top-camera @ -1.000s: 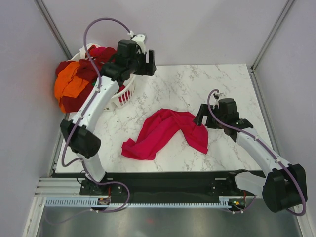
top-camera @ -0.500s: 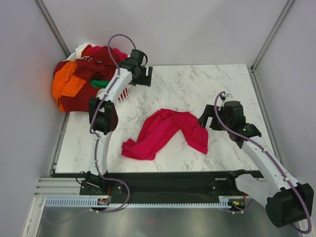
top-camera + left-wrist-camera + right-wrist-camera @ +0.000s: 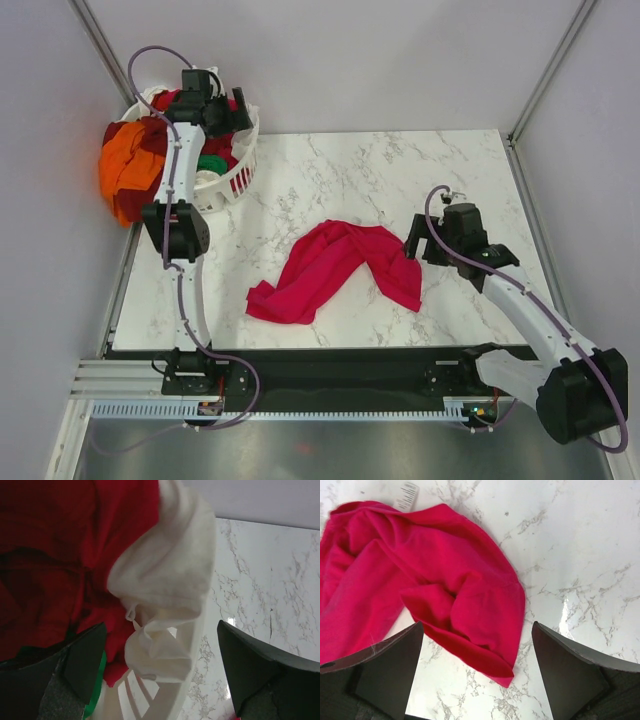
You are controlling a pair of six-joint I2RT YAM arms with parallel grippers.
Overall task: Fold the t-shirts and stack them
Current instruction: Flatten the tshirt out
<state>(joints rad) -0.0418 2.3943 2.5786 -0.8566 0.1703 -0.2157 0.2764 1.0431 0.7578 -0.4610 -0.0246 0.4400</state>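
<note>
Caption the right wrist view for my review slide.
Open right tool above a corner of the crumpled crimson-pink t-shirt on the marble table.

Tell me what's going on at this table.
Two robot arms are working through a pile of t-shirts. A crimson-pink t-shirt lies crumpled in the middle of the table. The right gripper hovers open at its right end, holding nothing. The left gripper hangs open over the laundry basket in the far-left corner, above a dark red shirt and a white cloth. An orange shirt droops over the basket's side. Nothing is folded yet.
</note>
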